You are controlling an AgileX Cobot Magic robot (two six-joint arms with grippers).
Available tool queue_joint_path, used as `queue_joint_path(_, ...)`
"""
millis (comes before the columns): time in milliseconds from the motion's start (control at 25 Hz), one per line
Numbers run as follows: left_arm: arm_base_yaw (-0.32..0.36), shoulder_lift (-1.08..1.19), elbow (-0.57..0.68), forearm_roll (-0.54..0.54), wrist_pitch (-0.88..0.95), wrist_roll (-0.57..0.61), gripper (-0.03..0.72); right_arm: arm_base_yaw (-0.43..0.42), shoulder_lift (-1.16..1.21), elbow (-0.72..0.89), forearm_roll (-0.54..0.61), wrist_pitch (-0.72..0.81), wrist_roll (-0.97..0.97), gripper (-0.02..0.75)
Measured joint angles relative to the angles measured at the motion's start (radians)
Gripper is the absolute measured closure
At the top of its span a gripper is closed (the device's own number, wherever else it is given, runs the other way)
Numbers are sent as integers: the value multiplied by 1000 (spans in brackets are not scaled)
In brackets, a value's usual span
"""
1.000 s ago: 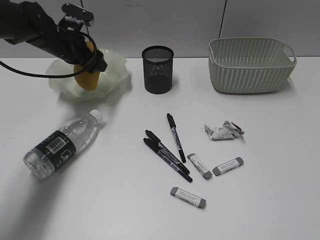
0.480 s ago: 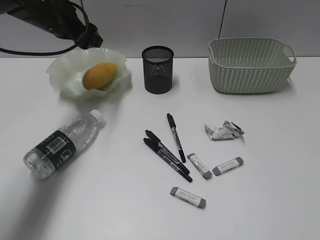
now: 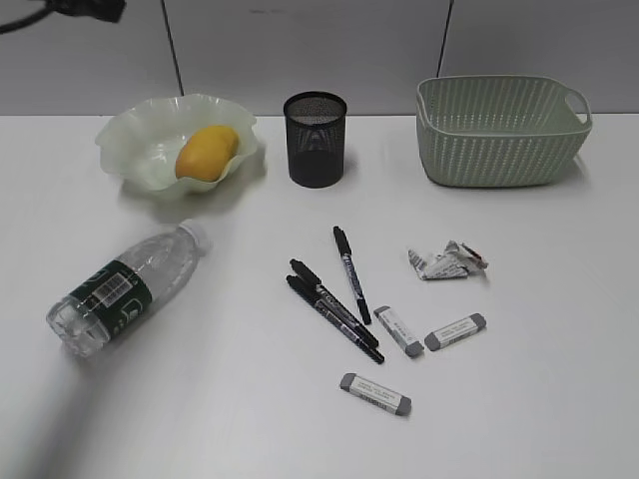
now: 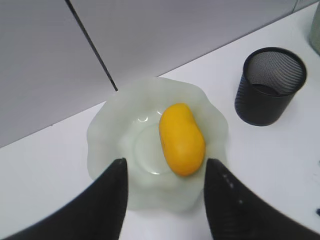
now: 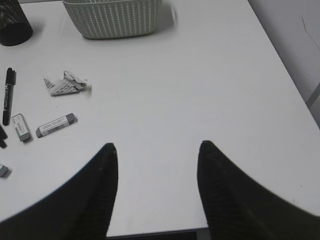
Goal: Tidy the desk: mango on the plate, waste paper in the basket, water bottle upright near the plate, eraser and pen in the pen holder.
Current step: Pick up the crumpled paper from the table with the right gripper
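Left fingers (image 4: 165,200): apart, empty, above the plate (image 4: 107,145).
Right fingers (image 5: 155,190): apart, empty, over bare table (image 5: 200,100).
Mango (image 3: 208,152): in the plate, off-centre.
Water bottle (image 3: 125,287): on its side, likely to roll if nudged.
Waste paper (image 3: 446,260): light, may slip a loose pinch.

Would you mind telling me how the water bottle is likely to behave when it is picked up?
The water bottle lies on its side, so a nudge would probably roll it. Its smooth clear plastic may slip or dent under a grip.
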Motion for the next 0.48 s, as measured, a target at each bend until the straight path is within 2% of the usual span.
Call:
queue_joint_path(120, 0, -206, 154, 13, 3, -84, 329, 0, 0, 0, 0, 0, 0, 323)
queue_joint_path(320, 0, -596, 452, 140, 36, -316, 332, 0, 0, 0, 13, 0, 0, 323)
queue_joint_path(480, 0, -925, 654, 204, 141, -391, 332, 0, 0, 0, 31, 0, 0, 323)
